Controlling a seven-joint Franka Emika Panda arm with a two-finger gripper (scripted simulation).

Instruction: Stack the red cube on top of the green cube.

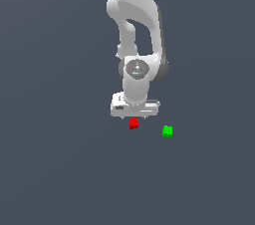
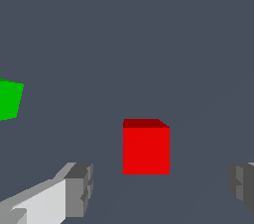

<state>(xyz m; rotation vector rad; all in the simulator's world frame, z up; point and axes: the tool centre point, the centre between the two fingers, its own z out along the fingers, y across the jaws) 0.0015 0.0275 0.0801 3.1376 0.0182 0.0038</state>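
Near the centre of the exterior view the red cube (image 1: 133, 123) is seen on the floor just below the gripper (image 1: 134, 115), with the green cube (image 1: 167, 131) apart to its right. In the wrist view the fingers (image 2: 79, 188) are spread wide on either side of the red cube (image 2: 146, 147), untouched. Nothing is stacked yet; grasping, lifting and placing remain.
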